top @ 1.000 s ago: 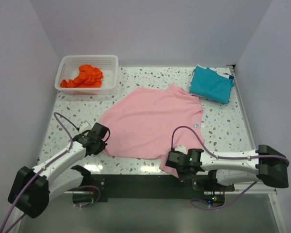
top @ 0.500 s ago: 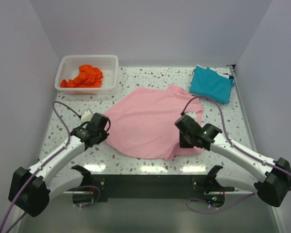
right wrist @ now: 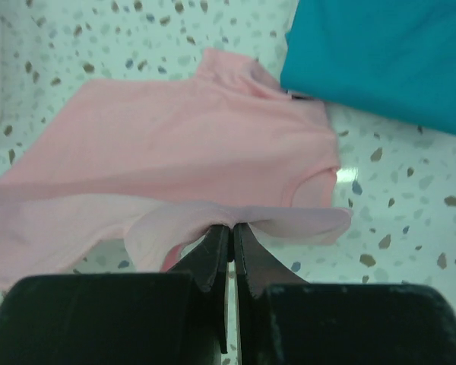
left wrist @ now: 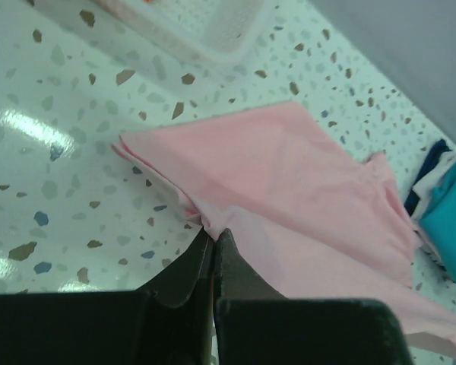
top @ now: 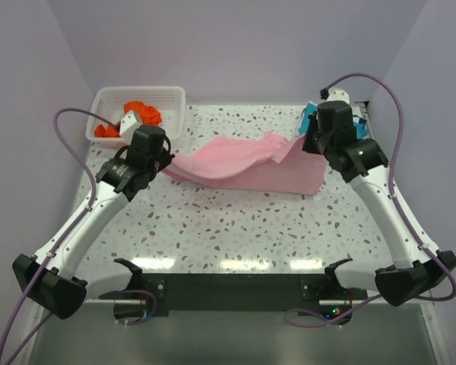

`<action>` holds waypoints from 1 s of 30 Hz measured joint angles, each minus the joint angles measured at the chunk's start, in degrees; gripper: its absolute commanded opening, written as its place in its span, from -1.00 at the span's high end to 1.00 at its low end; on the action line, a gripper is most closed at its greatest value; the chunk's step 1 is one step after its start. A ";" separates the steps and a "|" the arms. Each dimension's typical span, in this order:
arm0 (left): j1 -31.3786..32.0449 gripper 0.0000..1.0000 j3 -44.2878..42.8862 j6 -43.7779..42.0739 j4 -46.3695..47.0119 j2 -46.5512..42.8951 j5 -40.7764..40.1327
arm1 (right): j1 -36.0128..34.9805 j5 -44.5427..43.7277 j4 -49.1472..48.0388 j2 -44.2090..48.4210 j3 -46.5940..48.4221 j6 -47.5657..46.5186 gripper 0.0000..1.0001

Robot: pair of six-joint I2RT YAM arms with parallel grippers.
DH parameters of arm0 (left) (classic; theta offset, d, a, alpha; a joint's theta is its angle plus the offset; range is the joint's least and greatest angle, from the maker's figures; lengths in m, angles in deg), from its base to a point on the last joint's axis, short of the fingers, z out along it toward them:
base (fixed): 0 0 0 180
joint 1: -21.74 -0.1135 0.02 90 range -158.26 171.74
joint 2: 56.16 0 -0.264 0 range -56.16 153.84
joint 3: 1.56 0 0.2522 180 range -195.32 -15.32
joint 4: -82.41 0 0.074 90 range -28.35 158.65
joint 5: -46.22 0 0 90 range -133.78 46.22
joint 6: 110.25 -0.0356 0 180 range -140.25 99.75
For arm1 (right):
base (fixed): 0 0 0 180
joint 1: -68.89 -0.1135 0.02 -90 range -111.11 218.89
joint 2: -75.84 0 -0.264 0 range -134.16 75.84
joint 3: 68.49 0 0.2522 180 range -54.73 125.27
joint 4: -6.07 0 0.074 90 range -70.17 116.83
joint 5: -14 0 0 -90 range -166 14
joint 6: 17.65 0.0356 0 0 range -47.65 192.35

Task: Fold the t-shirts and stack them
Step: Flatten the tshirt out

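Pink t-shirt (top: 247, 163) stretched between both claws!
Left gripper (left wrist: 213, 237) pinches one edge, right gripper (right wrist: 229, 228) clamps the other, near the teal t-shirt (right wrist: 380, 53).

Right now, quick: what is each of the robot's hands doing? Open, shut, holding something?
Left hand: shut, pinching an edge of the pink t-shirt.
Right hand: shut, pinching another edge of the same shirt.

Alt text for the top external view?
The left pincer and right pincer each grip an end of the pink t-shirt, doubled over on the table. Teal t-shirt peeks from behind the right arm; orange t-shirt in the basket.
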 measured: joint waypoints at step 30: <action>-0.26 1.00 -33.48 -15.28 5.64 -17.18 17.81 | 0.46 9.09 16.37 10.54 54.12 -15.13 1.00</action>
